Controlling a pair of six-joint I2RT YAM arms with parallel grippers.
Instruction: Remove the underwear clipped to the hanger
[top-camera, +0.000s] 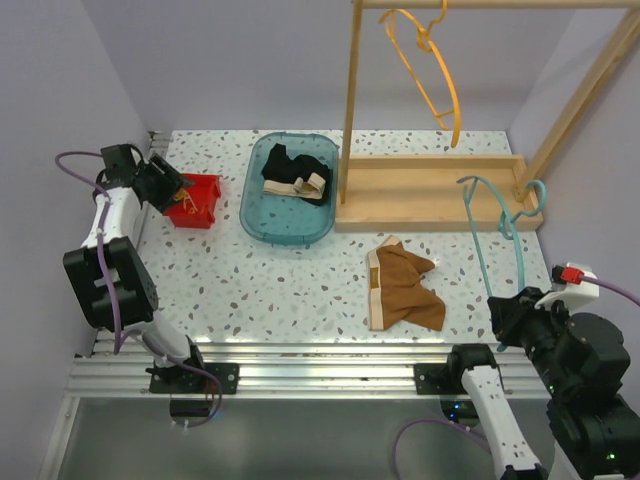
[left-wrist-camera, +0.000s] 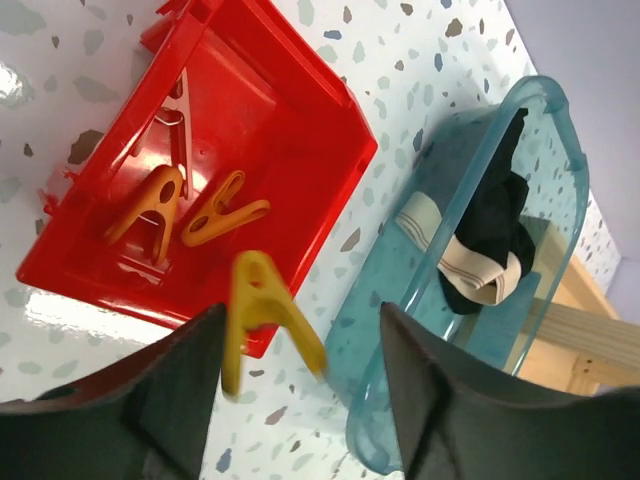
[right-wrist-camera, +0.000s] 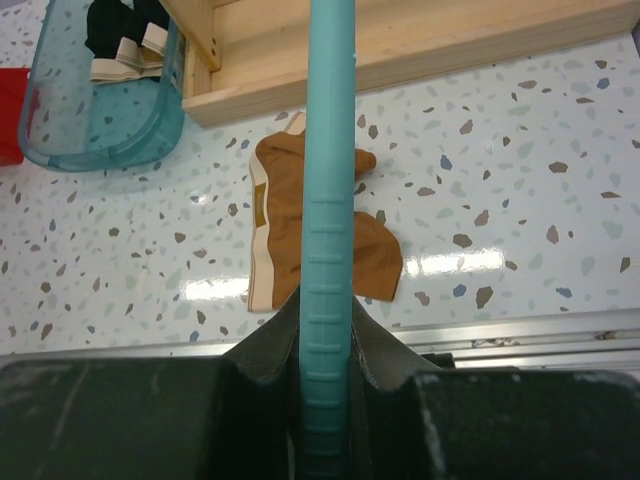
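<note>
The yellow clip (left-wrist-camera: 262, 310) in the wide-open left hand (left-wrist-camera: 300, 350), at the red bin's (left-wrist-camera: 300, 130) rim at upper left, should be dropped well inside; the teal hanger (right-wrist-camera: 330, 150) is gripped by the right hand (right-wrist-camera: 328, 340), black underwear (top-camera: 290, 175) lies in the tub (top-camera: 258, 215), brown underwear (top-camera: 400, 290) on the table (top-camera: 260, 290).

Glossy red plastic bin (left-wrist-camera: 290, 130), translucent teal tub (top-camera: 285, 222), rust-brown cloth underwear (top-camera: 405, 290), bare wooden rack (top-camera: 430, 185), ribbed plastic hanger (right-wrist-camera: 328, 200)

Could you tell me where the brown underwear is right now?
In the top view the brown underwear lies on the table, right of centre, just in front of the wooden rack and right of the blue tub.
</note>
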